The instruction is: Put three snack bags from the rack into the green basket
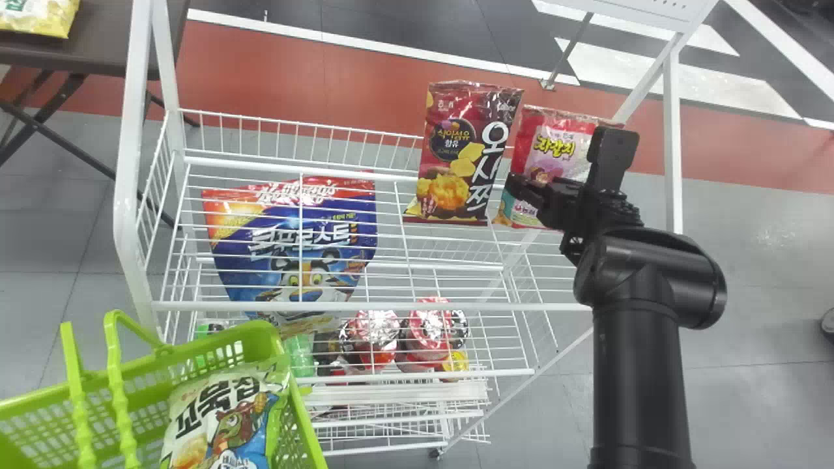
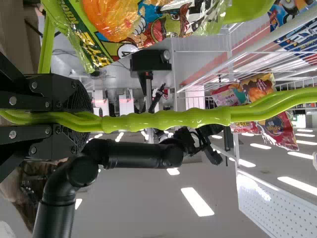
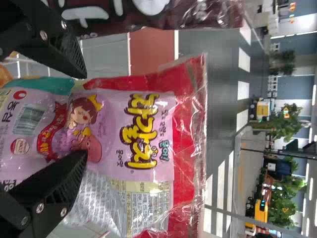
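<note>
Green basket (image 1: 303, 420) near left, handles (image 2: 163, 119) held in my left fingers (image 2: 89, 122); my right fingers (image 1: 561, 160) stand wide by the pink bag (image 3: 109, 124).

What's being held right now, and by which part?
The left hand holds the green basket by its handles. The right hand is open at the pink snack bag, holding nothing.
</note>
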You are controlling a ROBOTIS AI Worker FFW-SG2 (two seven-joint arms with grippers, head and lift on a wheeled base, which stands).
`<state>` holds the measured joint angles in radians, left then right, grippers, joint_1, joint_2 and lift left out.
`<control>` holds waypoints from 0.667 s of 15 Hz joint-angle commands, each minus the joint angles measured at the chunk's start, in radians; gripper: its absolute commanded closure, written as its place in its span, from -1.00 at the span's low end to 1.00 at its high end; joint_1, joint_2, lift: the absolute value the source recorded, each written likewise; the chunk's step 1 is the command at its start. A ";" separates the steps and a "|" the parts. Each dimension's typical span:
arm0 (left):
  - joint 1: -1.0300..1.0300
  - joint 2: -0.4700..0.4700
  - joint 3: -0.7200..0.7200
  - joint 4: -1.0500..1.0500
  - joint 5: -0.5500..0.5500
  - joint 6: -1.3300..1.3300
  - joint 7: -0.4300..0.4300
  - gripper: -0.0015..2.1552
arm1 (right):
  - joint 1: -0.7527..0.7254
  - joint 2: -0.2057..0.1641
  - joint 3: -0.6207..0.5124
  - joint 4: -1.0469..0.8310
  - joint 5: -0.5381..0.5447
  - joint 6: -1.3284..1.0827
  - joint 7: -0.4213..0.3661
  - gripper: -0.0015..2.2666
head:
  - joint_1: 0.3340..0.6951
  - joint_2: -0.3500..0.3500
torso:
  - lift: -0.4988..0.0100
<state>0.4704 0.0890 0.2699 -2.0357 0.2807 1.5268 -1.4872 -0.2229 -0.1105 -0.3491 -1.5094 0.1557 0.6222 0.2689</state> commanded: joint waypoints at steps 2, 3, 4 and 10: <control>0.001 0.000 0.002 0.006 0.000 -0.006 -0.001 0.99 | 0.013 0.003 0.009 -0.003 0.004 0.015 -0.069 0.96 | 1.00 -1.00 | 0.96; 0.001 0.000 0.003 0.006 0.000 -0.006 -0.001 0.99 | 0.025 0.003 0.007 -0.017 0.004 0.018 -0.071 0.99 | 1.00 -1.00 | 0.96; 0.001 0.000 0.003 0.008 0.000 -0.006 -0.001 0.99 | 0.042 0.006 0.001 -0.032 -0.001 0.018 -0.071 0.99 | 1.00 -1.00 | 0.96; 0.004 0.000 0.008 0.015 0.000 -0.012 -0.002 0.99 | 0.198 0.015 -0.010 -0.345 -0.136 0.101 -0.071 0.99 | 1.00 -1.00 | 0.96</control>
<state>0.4739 0.0905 0.2782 -2.0226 0.2807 1.5169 -1.4895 -0.0637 -0.0956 -0.3585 -1.7756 0.0560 0.6889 0.1974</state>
